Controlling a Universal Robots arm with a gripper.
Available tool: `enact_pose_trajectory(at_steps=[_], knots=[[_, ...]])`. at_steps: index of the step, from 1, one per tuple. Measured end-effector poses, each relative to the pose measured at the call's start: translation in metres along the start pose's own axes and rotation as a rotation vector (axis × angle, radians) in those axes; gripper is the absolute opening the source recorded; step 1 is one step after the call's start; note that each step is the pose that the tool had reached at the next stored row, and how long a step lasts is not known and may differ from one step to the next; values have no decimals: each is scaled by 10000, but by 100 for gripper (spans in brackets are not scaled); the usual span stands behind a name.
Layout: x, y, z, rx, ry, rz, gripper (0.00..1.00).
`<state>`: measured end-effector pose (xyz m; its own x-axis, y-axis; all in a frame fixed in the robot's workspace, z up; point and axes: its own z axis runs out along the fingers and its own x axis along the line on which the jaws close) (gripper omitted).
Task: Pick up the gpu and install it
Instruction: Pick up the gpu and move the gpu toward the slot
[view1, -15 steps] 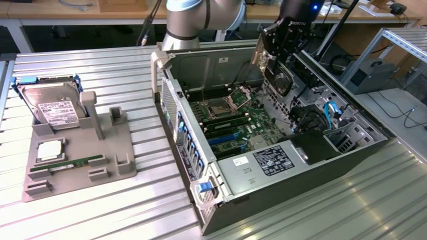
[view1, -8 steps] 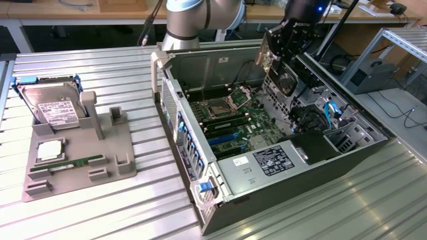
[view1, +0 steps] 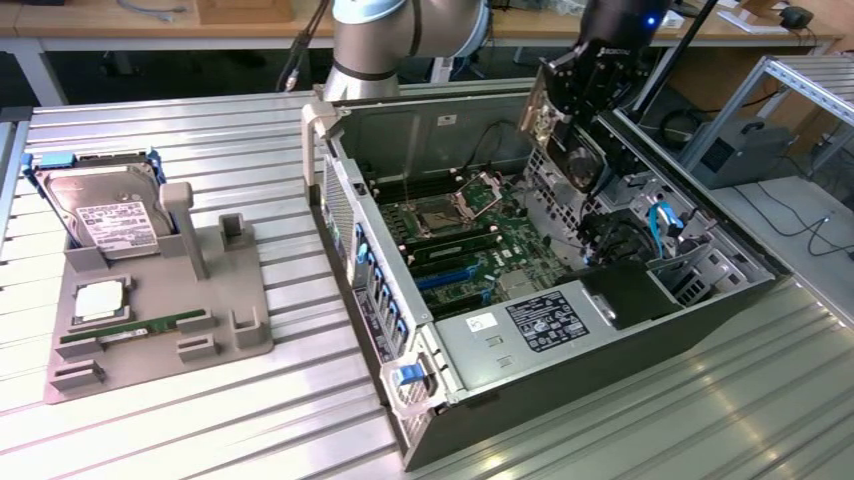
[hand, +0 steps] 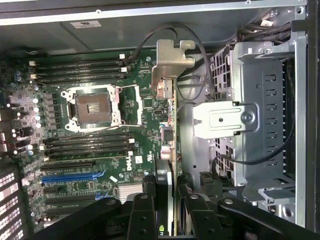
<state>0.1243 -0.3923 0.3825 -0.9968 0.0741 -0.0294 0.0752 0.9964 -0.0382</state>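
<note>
— Above the open computer case (view1: 441, 420), toward its far end on the exterior view's right: what does the gripper (view1: 571, 110) carry?

— The gpu (view1: 582, 160). It hangs upright, clear of the motherboard (view1: 467, 235). In the wrist view the black fingers (hand: 141, 212) press on both faces of the card and are spread only as wide as the card is thick. The card is seen edge-on between them. Its silver bracket (hand: 170, 60) is at the card's upper end in that view.

— Any writing legible on the card?

— A small green mark (hand: 161, 229) shows on its edge near the fingers; it cannot be read. White lettering on the gripper body in the exterior view is also too small to read.

— Labels inside the case?

— A dark label with pale print (view1: 547, 320) lies on the silver box at the near end, with a small white sticker (view1: 483, 322) beside it. A white sticker (hand: 85, 24) is on the case wall, and a white printed logo (hand: 130, 161) sits by the slots, next to the blue slot (hand: 67, 176). None of these can be made out.

— Outside the case?

— A grey holder (view1: 227, 300) lies on the slatted metal table (view1: 667, 420), at the exterior view's left. At its far end stands a silver hard drive (view1: 114, 215), whose white label carries black print too fine to read. A narrow green RAM stick (view1: 134, 328) lies toward the holder's near end.
</note>
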Motion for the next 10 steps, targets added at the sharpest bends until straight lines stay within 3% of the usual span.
enact_pose_trajectory(at_steps=[2,4,7,10], knots=[[-96,8,21,19,-2,0,27],[-98,7,21,21,-1,-1,27],[22,-15,22,21,-2,-2,27],[146,-66,113,21,-1,-1,27]])
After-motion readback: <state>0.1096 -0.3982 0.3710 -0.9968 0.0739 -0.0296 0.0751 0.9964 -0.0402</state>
